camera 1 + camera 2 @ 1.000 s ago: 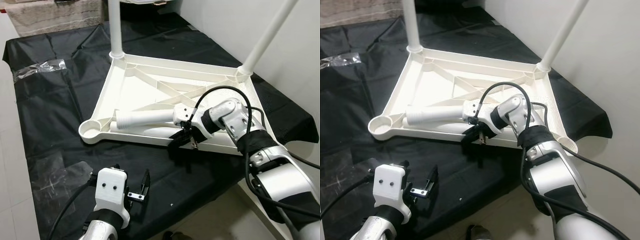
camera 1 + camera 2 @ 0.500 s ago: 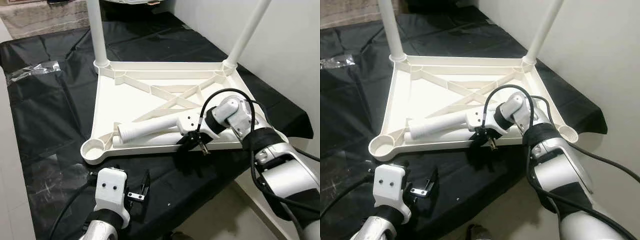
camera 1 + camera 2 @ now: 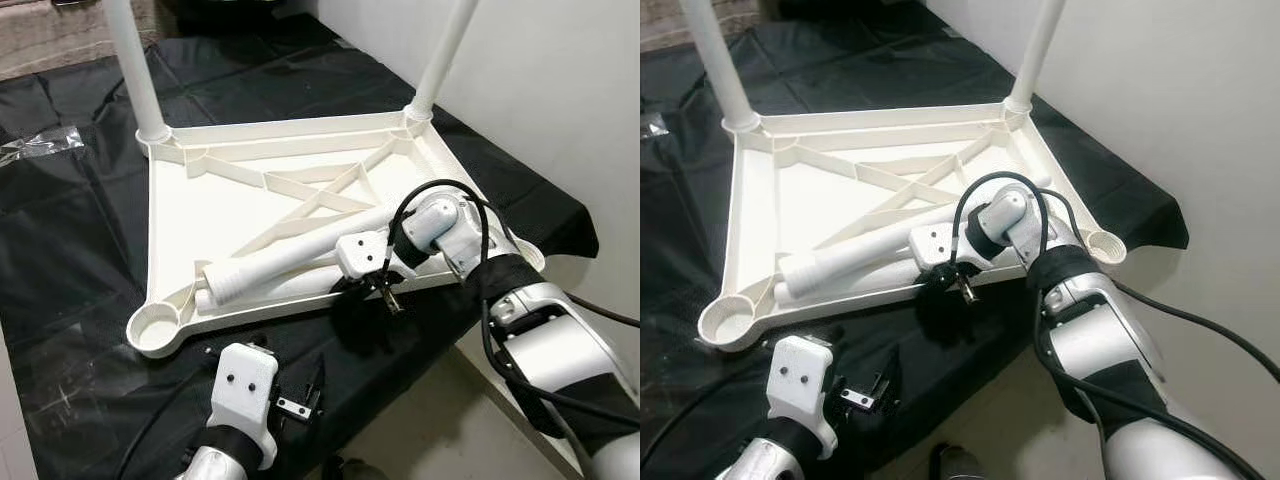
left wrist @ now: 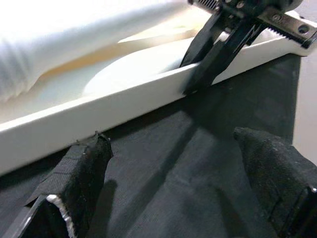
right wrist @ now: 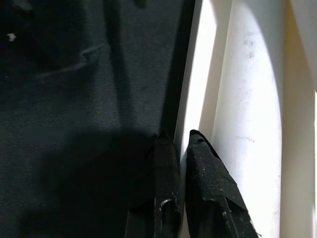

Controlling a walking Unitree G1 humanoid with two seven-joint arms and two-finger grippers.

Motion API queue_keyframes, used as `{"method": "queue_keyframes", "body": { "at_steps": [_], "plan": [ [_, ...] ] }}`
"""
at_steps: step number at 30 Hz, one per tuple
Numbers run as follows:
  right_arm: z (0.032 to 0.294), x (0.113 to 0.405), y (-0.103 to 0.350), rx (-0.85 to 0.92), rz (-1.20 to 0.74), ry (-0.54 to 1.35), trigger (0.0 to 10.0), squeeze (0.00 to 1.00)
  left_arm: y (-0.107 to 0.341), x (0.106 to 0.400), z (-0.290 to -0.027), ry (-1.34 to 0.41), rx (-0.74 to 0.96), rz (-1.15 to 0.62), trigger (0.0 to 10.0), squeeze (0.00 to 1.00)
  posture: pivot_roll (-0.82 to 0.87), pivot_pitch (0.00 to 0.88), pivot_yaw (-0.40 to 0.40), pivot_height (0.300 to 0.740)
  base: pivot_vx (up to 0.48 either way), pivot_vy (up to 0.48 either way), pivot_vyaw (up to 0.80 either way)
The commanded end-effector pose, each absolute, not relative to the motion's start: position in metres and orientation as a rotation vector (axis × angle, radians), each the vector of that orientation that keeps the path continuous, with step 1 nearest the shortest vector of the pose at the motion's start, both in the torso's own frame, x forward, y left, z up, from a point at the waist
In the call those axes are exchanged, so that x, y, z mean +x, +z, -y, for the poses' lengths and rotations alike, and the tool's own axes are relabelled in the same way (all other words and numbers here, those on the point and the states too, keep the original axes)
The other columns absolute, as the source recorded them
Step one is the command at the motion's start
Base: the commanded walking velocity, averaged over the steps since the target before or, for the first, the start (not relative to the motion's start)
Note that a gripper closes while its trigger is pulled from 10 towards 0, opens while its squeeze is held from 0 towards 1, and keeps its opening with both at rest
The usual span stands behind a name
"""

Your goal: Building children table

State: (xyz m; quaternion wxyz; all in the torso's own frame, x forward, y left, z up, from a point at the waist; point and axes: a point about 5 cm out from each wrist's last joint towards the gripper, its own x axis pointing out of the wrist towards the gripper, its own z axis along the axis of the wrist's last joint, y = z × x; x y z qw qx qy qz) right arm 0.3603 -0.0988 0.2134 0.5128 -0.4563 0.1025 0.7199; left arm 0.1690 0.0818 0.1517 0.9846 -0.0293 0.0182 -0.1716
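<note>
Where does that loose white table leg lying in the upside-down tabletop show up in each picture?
Left eye view: loose table leg, centre.
Right eye view: centre-left.
Left wrist view: bright blur, top.
Right wrist view: cannot tell.
Shared landmark: tabletop rim, pinched by the right gripper.

Head views bright, sharp; my left wrist view overexposed on white leg [image 4: 74,34]; right wrist view dim, shadowed cloth [image 5: 74,124].
</note>
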Motion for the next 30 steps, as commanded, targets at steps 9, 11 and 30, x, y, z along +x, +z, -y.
{"method": "queue_keyframes", "body": {
  "at_steps": [9,11,30],
  "plan": [
    [0.067,0.346,0.216,-1.152,-0.014,1.924,0.0,0.0,0.152,0.165,-0.076,-0.369,-0.056,-0.032,10.0,0.0,-0.01,0.201,-0.11,0.74,0.0,0.0,0.0],
    [0.063,0.345,0.219,-1.143,0.03,1.931,0.0,0.0,0.152,0.165,-0.076,-0.37,-0.055,-0.03,10.0,0.0,-0.01,0.201,-0.11,0.74,0.0,0.0,0.0],
    [0.043,0.337,0.231,-1.201,0.248,1.974,0.0,0.0,0.149,0.166,-0.073,-0.372,-0.05,-0.038,10.0,0.0,-0.01,0.185,-0.111,0.74,0.0,0.0,0.0]
  ]
}}
